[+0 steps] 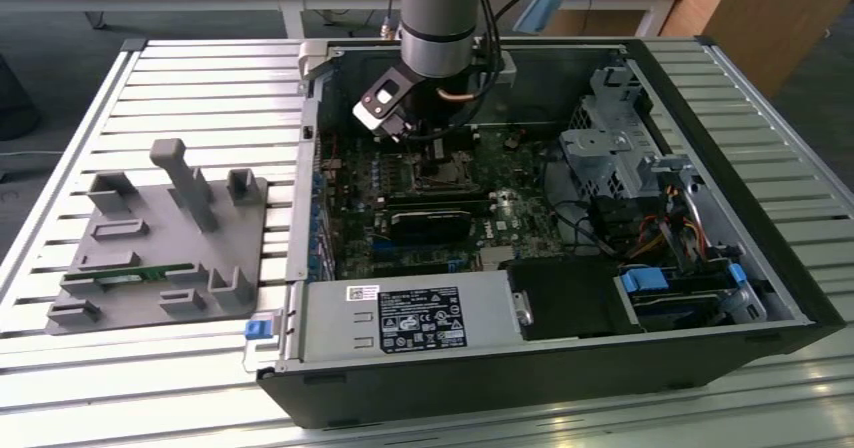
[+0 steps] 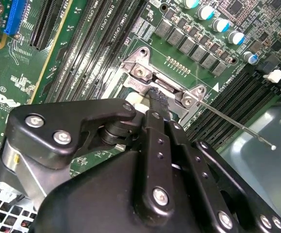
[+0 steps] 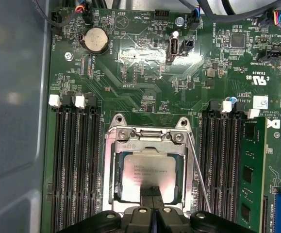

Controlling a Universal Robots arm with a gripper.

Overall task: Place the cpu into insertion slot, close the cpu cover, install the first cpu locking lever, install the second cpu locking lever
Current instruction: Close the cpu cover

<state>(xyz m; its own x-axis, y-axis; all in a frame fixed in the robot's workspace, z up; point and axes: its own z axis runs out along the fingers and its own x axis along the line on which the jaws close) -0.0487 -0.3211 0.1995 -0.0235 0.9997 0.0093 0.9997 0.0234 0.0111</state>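
Exterior view. Reader: Reading from the exterior view's left, what stands around the insertion slot (image 1: 438,173)?

Arm: Well apart from the slot, toward the exterior view's left, a grey fixture plate (image 1: 160,258) lies on the slatted table (image 1: 80,108), with a green memory module (image 1: 134,276) in one of its holders. Next comes the open computer case (image 1: 534,388), whose green motherboard (image 1: 350,223) carries the slot. My gripper (image 1: 430,148) hangs directly above the slot. Beyond the slot, toward the exterior view's right, stands the grey drive cage (image 1: 607,160).

First wrist view. Reader: How do the task's parts lie?

Arm: Long black memory slots (image 3: 74,165) flank the insertion slot on two opposite sides. The cpu cover (image 3: 112,167) lies flat on the slot. The cpu (image 3: 147,170) sits inside the slot, its silver-grey top showing through the cover's cut-out. A thin wire locking lever (image 3: 200,174) runs along one side of the slot, slanting away from it.

Second wrist view. Reader: And the gripper itself?

Arm: My fingers are pressed together, with nothing visible between them. In both wrist views their tips stand at one edge of the slot, over the rim of the cpu. Whether they touch it I cannot tell. The lever (image 2: 237,124) juts outward from a corner of the slot.
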